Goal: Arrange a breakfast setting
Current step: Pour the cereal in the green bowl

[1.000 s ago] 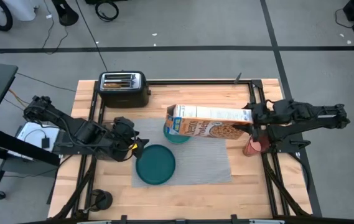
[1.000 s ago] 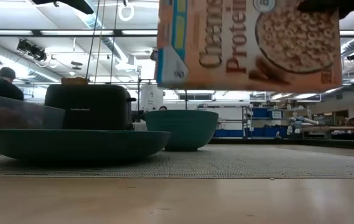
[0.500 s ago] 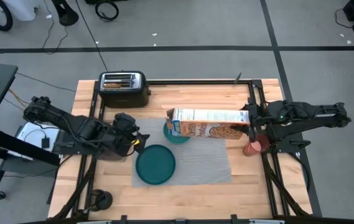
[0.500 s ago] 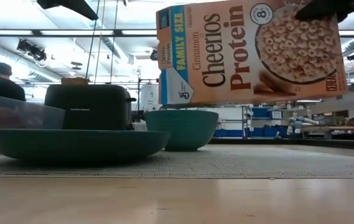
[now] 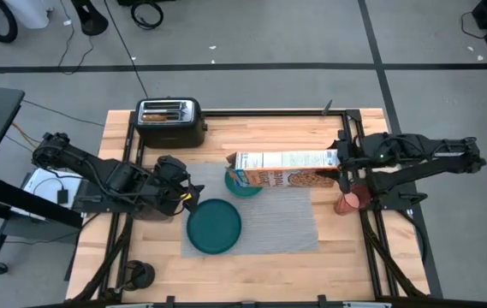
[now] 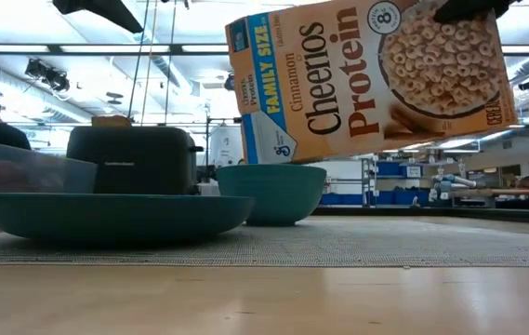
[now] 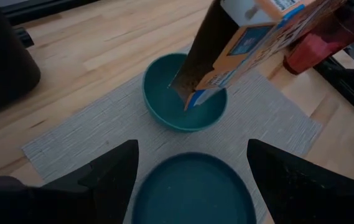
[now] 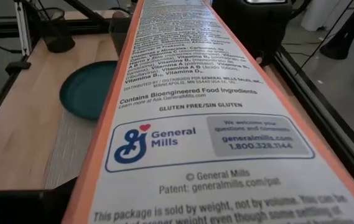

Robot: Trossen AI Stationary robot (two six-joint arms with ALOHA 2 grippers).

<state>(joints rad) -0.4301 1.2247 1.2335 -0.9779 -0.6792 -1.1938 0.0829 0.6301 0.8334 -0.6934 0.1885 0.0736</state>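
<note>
Compared with a second ago, cereal box [image 5: 284, 166] has rolled about its long axis and tipped: high view now shows its narrow white side panel and orange front about equally, and in low view the open end has dropped toward the teal bowl [image 5: 243, 182] while the held end has risen. Left arm has shifted slightly up-table beside the plate.

Right gripper [image 5: 343, 162] is clamped on the box's closed end, at the right edge of the grey placemat [image 5: 277, 218]. Box extends from the gripper toward table centre, held in the air nearly horizontal. Its open end [image 7: 203, 87] hangs directly over the bowl, lower corner just above or inside the rim; contact cannot be judged. Right wrist view is filled by the box's side panel (General Mills print), with the teal plate [image 8: 89, 89] beyond.

Bowl sits on the far part of the placemat. Teal plate [image 5: 214, 225] sits on the placemat's near left corner, just beside the bowl, not touching it in left wrist view. Pink cup [image 5: 350, 202] stands on bare wood just off the placemat's right edge, below the right gripper.

Left gripper [image 5: 190, 198] hovers just left of the plate, fingers [image 7: 111, 174] spread apart, holding nothing.

Black toaster [image 5: 170, 121] at far left corner of the table.
</note>
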